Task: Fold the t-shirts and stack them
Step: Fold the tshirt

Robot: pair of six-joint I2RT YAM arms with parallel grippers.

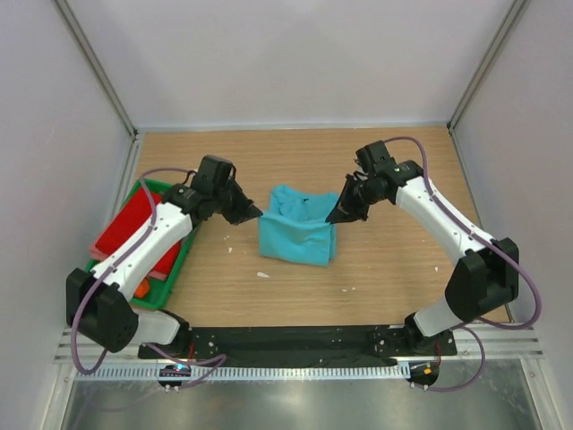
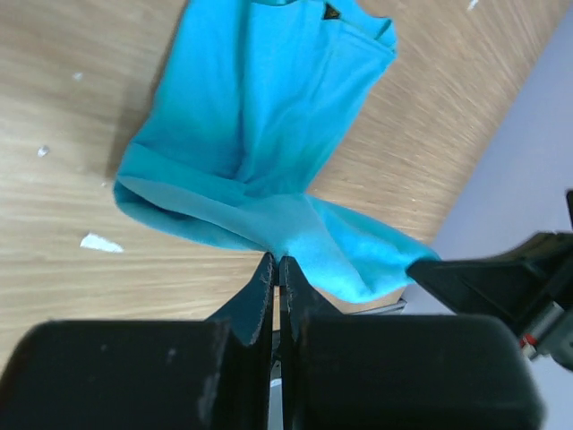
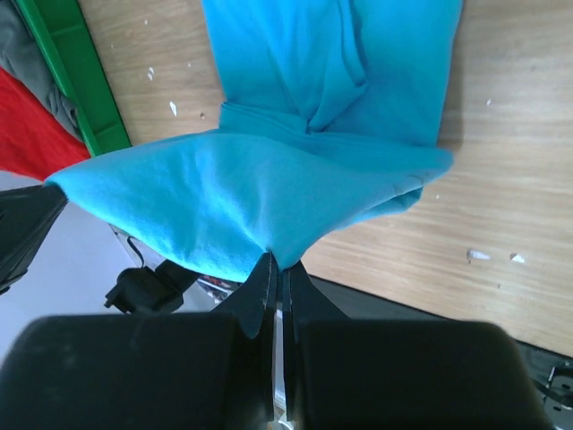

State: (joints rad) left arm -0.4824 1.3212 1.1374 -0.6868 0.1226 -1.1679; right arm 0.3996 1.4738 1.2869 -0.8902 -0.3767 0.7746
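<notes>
The turquoise-blue t-shirt (image 1: pixel 295 228) lies partly folded in the middle of the table, its near edge lifted and stretched between my two grippers. My left gripper (image 1: pixel 255 213) is shut on the shirt's left corner (image 2: pixel 295 228). My right gripper (image 1: pixel 336 215) is shut on the right corner (image 3: pixel 269 215). A small dark mark (image 2: pixel 331 11) shows at the shirt's collar. The red t-shirt (image 1: pixel 134 224) lies in the green tray (image 1: pixel 179 264) at the left, and shows in the right wrist view (image 3: pixel 31 125). A bit of the orange t-shirt (image 1: pixel 143 288) peeks out at the tray's near end.
The green tray (image 3: pixel 76 72) stands left of the blue shirt, under my left arm. Small white scraps (image 1: pixel 262 274) lie on the wooden table. White walls close in the back and both sides.
</notes>
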